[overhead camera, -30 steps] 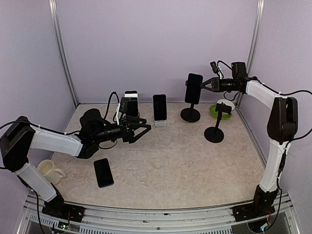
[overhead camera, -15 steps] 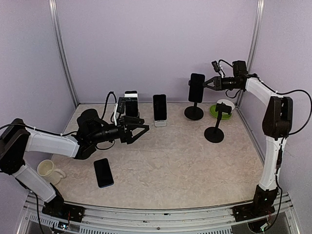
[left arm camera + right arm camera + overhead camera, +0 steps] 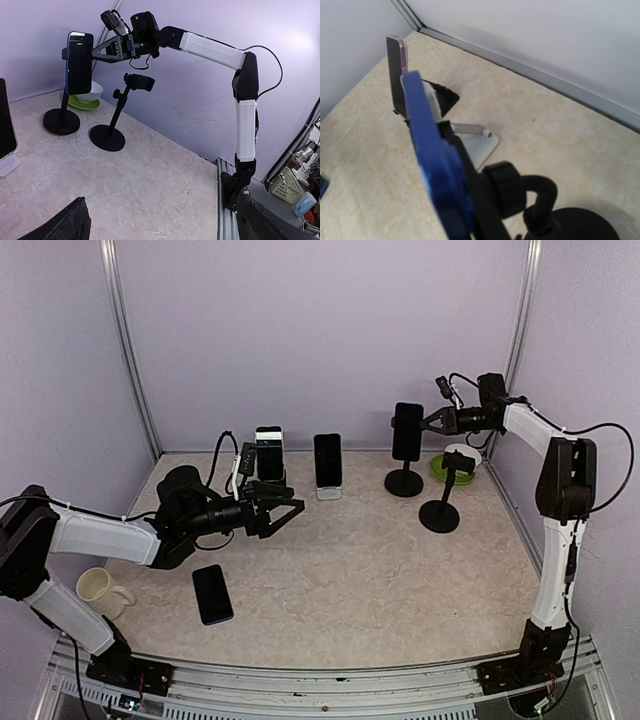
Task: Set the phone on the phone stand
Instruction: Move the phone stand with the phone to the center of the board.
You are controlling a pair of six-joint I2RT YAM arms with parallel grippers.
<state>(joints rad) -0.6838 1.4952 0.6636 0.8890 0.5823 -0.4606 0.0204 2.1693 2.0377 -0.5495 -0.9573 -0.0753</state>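
Observation:
A dark phone (image 3: 407, 431) with a blue edge (image 3: 432, 150) stands upright in the clamp of a black phone stand (image 3: 404, 483) at the back right. My right gripper (image 3: 428, 422) is shut on that clamp from the right side, just behind the phone (image 3: 79, 62). The right wrist view shows the clamp (image 3: 490, 200) and the stand's round base (image 3: 585, 225) up close, but the fingers themselves are hidden. My left gripper (image 3: 290, 510) hovers open over the left middle of the table with nothing between its fingers (image 3: 70, 222).
A second, empty black stand (image 3: 442, 495) stands next to a green bowl (image 3: 455, 465). A phone on a white stand (image 3: 327, 462) and another propped phone (image 3: 268, 453) are at the back. A phone (image 3: 212, 594) lies flat near a cup (image 3: 98, 587) at the front left.
My right gripper has carried the stand with the phone to the right and slightly toward the front. The left gripper has barely moved, still open.

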